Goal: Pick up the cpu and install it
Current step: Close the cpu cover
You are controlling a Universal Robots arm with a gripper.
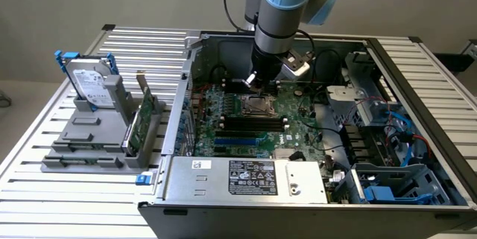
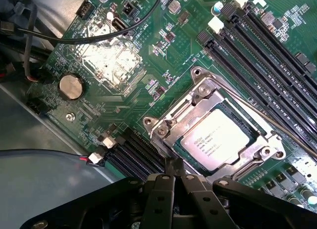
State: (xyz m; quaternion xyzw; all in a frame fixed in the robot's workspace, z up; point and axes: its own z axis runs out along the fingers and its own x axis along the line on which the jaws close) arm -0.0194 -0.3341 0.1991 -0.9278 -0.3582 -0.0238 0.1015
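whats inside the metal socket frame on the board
The cpu lies inside the socket frame, its silvery printed top showing through the opening. The frame's metal covers its edges, and whatever lies under the cpu is hidden.

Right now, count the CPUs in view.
1. The cpu sits in the metal socket frame on the motherboard. Others may be hidden.

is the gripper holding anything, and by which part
Nothing is held: the gripper has its fingers shut with nothing between them, tips at the edge of the socket frame; the cpu lies seated inside that frame.
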